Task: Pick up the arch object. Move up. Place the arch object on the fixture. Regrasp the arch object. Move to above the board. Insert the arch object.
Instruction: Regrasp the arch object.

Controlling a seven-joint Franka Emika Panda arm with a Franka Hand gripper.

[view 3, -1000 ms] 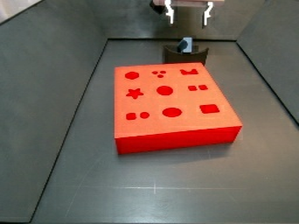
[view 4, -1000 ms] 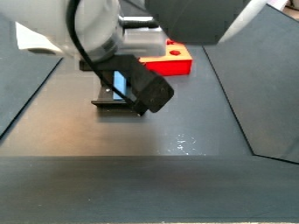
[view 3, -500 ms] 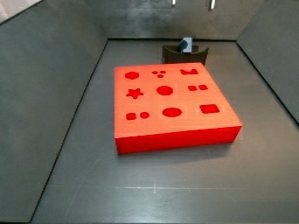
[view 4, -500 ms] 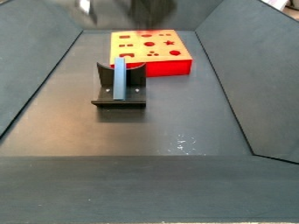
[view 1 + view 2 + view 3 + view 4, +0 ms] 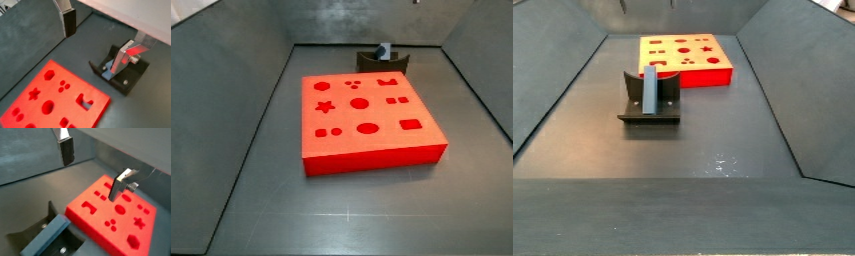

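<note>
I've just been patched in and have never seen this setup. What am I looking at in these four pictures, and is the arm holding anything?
It is a single robot arm with a two-finger gripper. Two cameras ride on its wrist and look down past the fingers; two more are fixed beside the table. On the dark floor lies the red board with shaped recesses. Beside it stands the fixture, a dark bracket, with the blue-grey arch object propped upright in it. The gripper is raised high, almost out of both side views. Its fingers are apart with nothing between them, so it holds nothing.

Blue-grey arch object (image 5: pixel 651 89) upright on fixture (image 5: pixel 649 116); gripper (image 5: pixel 100 30) empty above.
</note>
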